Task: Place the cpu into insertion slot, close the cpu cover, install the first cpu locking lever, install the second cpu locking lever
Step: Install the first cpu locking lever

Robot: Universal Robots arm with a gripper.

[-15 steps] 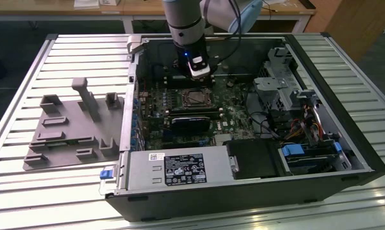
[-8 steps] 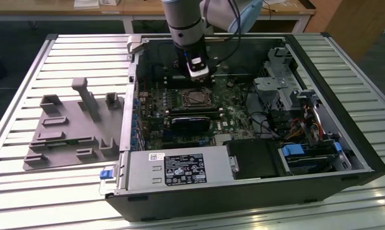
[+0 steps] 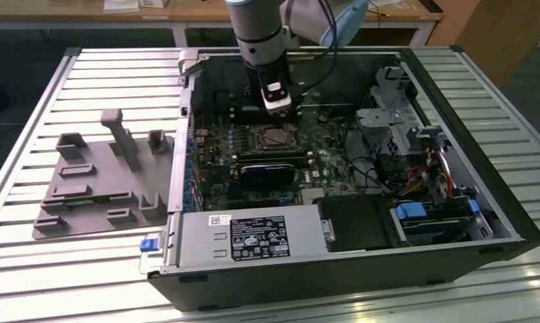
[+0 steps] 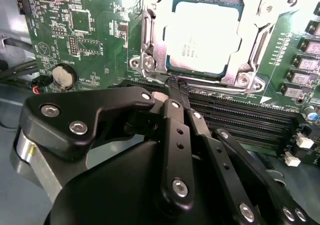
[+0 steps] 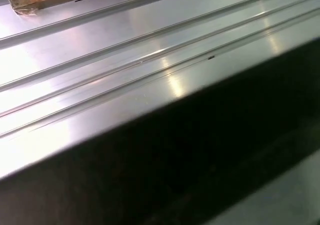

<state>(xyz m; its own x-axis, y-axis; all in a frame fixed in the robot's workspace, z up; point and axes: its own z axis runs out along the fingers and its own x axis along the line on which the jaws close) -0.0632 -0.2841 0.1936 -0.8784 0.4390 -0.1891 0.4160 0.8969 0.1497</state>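
Cpu (image 4: 202,35) lies flat in the insertion slot (image 4: 143,61) on the board, its pale metal top showing through the window of the cpu cover (image 4: 252,31), which is folded down around it.

Largest is the slatted metal desk (image 3: 63,276). On it stands an open computer case (image 3: 341,276), its inside facing up. Beside the case, at the exterior view's left, lies a grey moulded tray (image 3: 95,185) with upright posts. Inside the case, along its near wall, sits a grey power supply box (image 3: 251,237). Beyond that is the green circuit board (image 4: 90,15), with a black rectangular module (image 3: 265,176) between the box and the slot.

The arm (image 3: 256,27) reaches down into the case from above. Its black pincer (image 4: 176,85) hangs just over the rim of the slot, on the side toward the long black memory slots (image 4: 240,120). Its fingers (image 4: 172,135) are drawn together, tips meeting at the frame's edge. Whether they pinch anything thin there cannot be told.

Smallest is a round coin battery (image 4: 64,75), set on the board well apart from the slot.
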